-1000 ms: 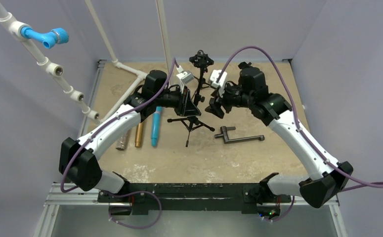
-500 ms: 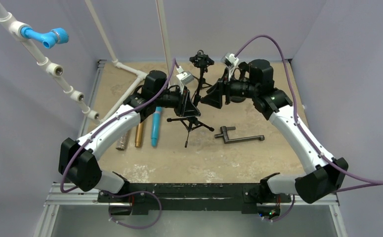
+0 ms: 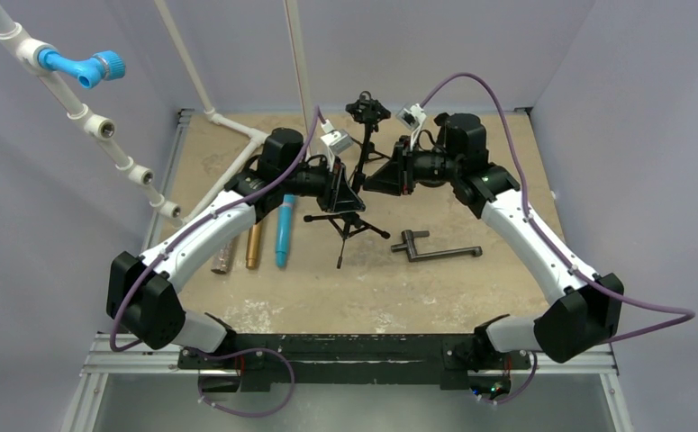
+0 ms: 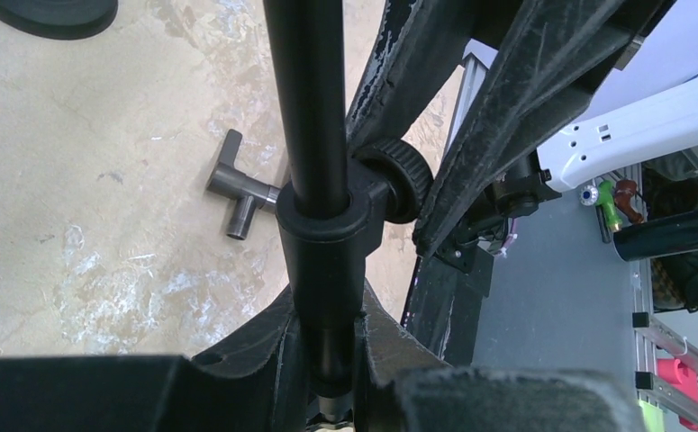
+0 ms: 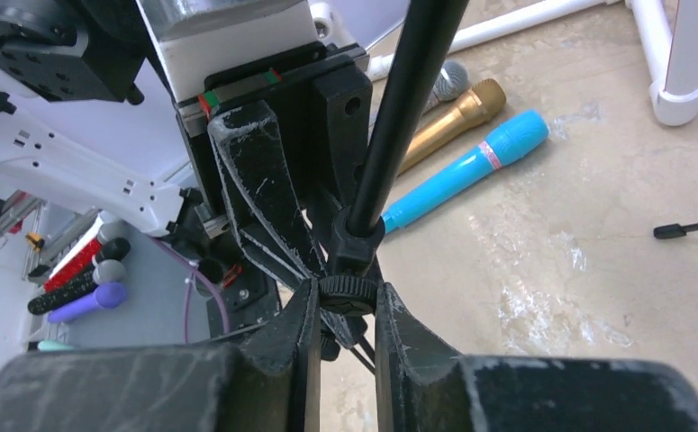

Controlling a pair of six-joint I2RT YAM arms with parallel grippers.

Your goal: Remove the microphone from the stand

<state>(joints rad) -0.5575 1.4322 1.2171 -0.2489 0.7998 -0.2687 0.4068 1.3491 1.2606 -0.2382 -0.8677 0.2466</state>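
Two robot arms meet at a black tripod stand (image 3: 349, 223) in the middle of the sandy surface (image 3: 327, 292). The left tool (image 4: 327, 315) is clamped tight round the stand's pole, just below a collar. The right tool (image 5: 347, 299) is pinched onto a ridged knob (image 5: 345, 286) on the stand. A blue microphone (image 3: 285, 229), a gold microphone (image 3: 254, 245) and a silver microphone (image 3: 224, 256) lie side by side on the surface, left of the stand. Whether the black clip (image 3: 367, 109) atop the stand holds another cannot be made out.
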